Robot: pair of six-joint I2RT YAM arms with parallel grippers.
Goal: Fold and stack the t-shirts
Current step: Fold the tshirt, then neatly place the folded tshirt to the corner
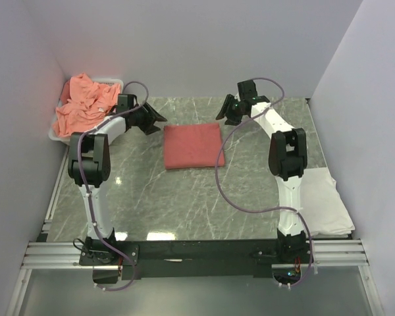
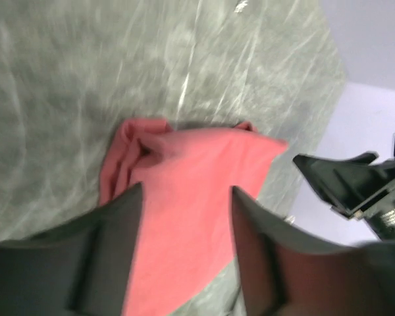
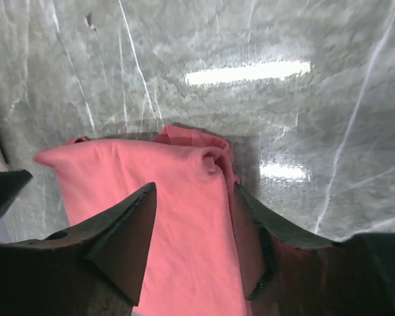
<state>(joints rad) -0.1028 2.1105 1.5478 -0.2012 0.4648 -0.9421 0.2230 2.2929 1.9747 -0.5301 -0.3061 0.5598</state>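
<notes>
We see two robot arms reaching over a grey marble table (image 1: 184, 204) toward a folded shirt (image 1: 193, 145), coral-red, lying flat between their tips. The left gripper (image 1: 159, 119) hangs just beside the folded shirt's far left corner, and the right gripper (image 1: 224, 113) just beside its far right corner. In the left wrist view the left gripper's jaws stand wide apart with nothing clamped in them; the red cloth lies below and ahead of them, its layered folded edge off to the left. In the right wrist view the right gripper's jaws are likewise spread and hold nothing; the same cloth lies beneath them, its rolled, layered edge toward the right jaw. Whether either gripper's tips touch the cloth, we cannot tell. Out to the left of the left gripper, a crumpled heap of shirts (image 1: 82, 105), salmon-pink, fills a white tray (image 1: 112, 81) against the wall. Well behind the right gripper, beside that arm's base, a white garment (image 1: 324, 201) lies folded flat at the table's edge.
</notes>
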